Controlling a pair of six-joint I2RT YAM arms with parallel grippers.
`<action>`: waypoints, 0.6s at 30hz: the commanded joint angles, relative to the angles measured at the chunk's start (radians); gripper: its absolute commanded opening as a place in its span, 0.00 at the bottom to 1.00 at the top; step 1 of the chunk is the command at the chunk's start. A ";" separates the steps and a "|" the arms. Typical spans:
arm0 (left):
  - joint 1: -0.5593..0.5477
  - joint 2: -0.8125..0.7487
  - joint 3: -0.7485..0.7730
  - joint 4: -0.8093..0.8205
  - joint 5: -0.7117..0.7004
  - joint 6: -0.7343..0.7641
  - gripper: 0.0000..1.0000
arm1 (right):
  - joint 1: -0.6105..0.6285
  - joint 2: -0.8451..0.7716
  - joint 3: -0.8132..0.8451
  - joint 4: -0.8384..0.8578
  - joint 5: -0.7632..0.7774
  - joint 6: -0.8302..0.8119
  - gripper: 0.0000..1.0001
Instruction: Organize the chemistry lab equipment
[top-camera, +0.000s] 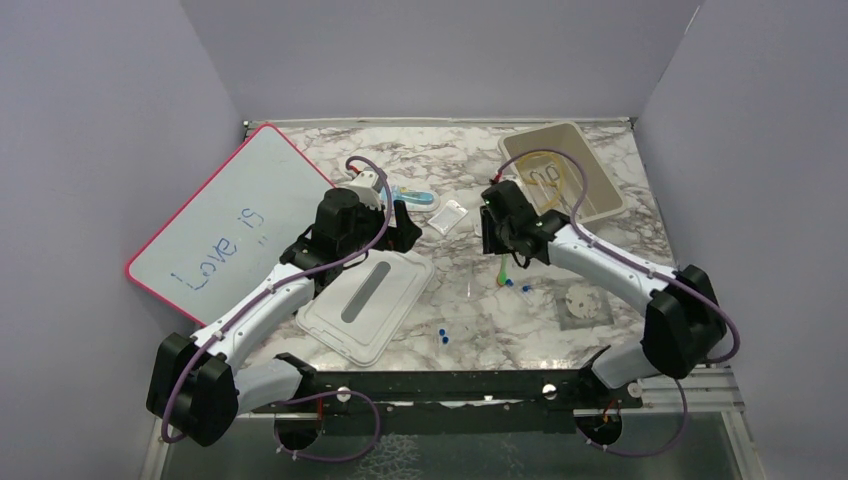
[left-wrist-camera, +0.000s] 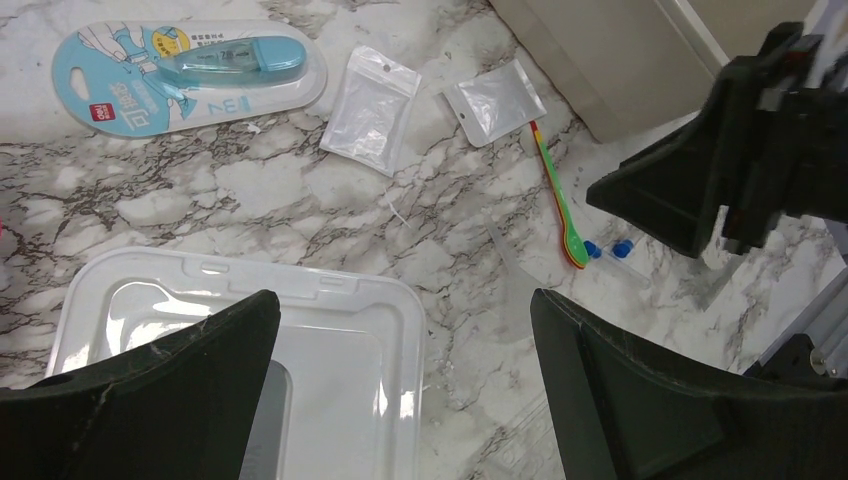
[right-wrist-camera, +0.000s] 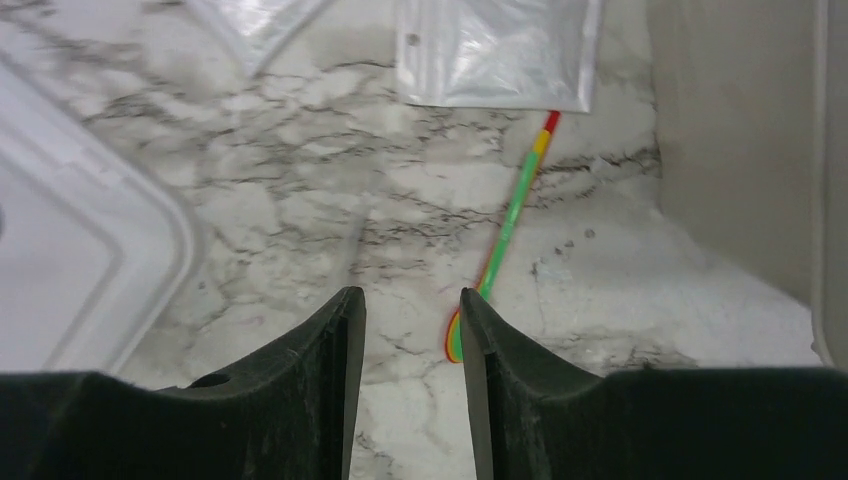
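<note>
The thin green plastic stick with a yellow-and-red end (right-wrist-camera: 512, 215) lies flat on the white, grey-veined marble table (top-camera: 470, 290); its spoon-shaped tip sits just beside the inner edge of one finger of the right gripper (right-wrist-camera: 412, 295), whose jaws stand a little apart with nothing between them; two small blue-capped clear pieces (left-wrist-camera: 610, 250) lie near that tip. Beyond the stick's red end is a small clear zip bag (right-wrist-camera: 495, 50), and a second clear bag (left-wrist-camera: 370, 108) lies beside it. The left gripper (left-wrist-camera: 405, 297) hangs with its jaws spread wide, empty, over the rim of a white rectangular plastic lid (left-wrist-camera: 330, 330). Pale lilac walls (top-camera: 430, 50) close in the table on three sides. Only the overhead view shows the beige rectangular tray (top-camera: 610, 185) with a loop of amber tubing (top-camera: 578, 190) inside, and the pink-edged whiteboard (top-camera: 230, 220); the overhead and left wrist views show the blue correction-tape pack (left-wrist-camera: 190, 70).
</note>
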 joint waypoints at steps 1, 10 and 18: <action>0.002 -0.026 0.031 -0.002 -0.017 0.004 0.99 | 0.003 0.122 -0.018 -0.093 0.269 0.222 0.43; 0.002 -0.024 0.021 0.018 0.015 0.004 0.95 | 0.003 0.307 -0.028 -0.042 0.342 0.332 0.38; 0.002 -0.011 0.022 0.018 0.014 0.003 0.95 | 0.002 0.363 -0.081 0.088 0.267 0.302 0.31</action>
